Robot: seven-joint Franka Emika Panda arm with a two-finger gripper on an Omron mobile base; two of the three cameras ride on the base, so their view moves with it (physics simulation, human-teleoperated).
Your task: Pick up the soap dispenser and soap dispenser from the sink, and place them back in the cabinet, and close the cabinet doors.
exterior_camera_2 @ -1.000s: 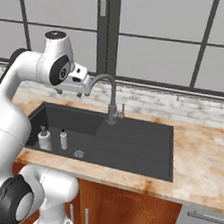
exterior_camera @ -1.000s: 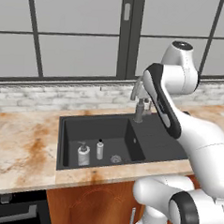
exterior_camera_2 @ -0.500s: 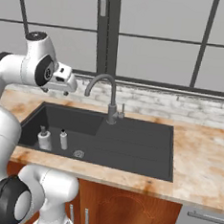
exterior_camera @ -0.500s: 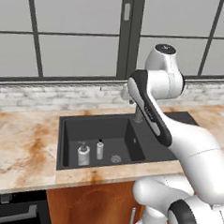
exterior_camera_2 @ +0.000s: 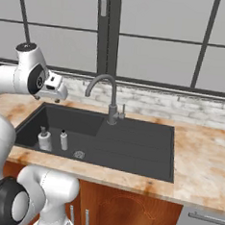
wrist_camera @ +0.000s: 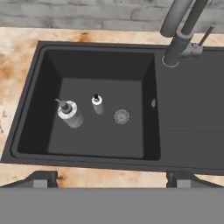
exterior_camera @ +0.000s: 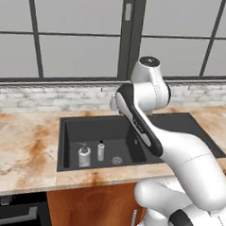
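My tool (wrist_camera: 112, 177) hangs high above the sink (wrist_camera: 175, 131), its jaws spread wide and holding nothing. Both soap dispensers stand upright on the basin floor, close together but apart. The wider marbled dispenser (wrist_camera: 71, 113) stands toward the basin's left wall, and the slim white dispenser (wrist_camera: 97, 104) stands between it and the round drain (wrist_camera: 122, 116). The curved faucet (exterior_camera_2: 106, 97) rises from the sink's back edge, where the basin meets the flat draining section. The marbled countertop (exterior_camera: 23, 147) surrounds the sink.
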